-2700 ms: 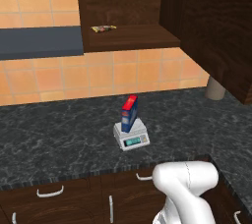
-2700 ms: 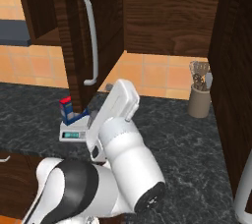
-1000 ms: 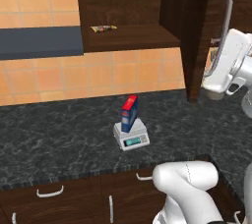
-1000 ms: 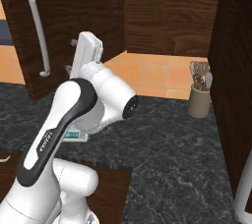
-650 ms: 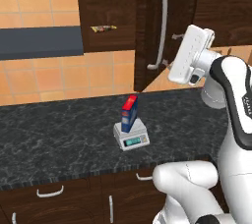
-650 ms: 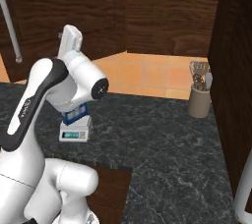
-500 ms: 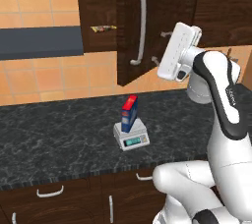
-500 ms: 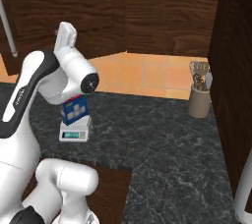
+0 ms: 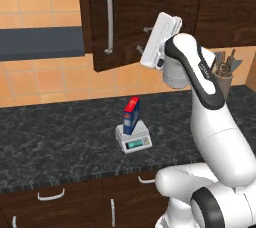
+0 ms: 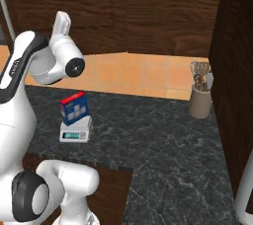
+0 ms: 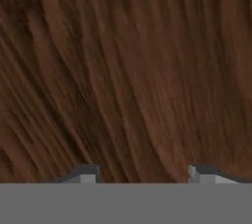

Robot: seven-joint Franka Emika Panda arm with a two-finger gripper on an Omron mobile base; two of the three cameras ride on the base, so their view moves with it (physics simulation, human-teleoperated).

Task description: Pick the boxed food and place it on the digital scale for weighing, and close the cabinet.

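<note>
Nearest, on the counter — the boxed food [image 9: 131, 116] standing upright on the digital scale [image 9: 133, 138], so weighing step done. Behind, cabinet [image 9: 125, 17] door now swung almost shut, pushed by gripper [image 9: 142, 39] — fingers apart, holding nothing; only final closing left.

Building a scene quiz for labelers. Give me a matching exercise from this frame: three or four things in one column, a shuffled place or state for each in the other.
Things:
1. boxed food
2. digital scale
3. cabinet door
4. utensil holder

Places or states:
A. against the tiled wall, far right of the counter
B. pressed by the tool, nearly shut
C. upright on the scale
D. on the dark counter, display facing front

Pairs: 1-C, 2-D, 3-B, 4-A
</note>
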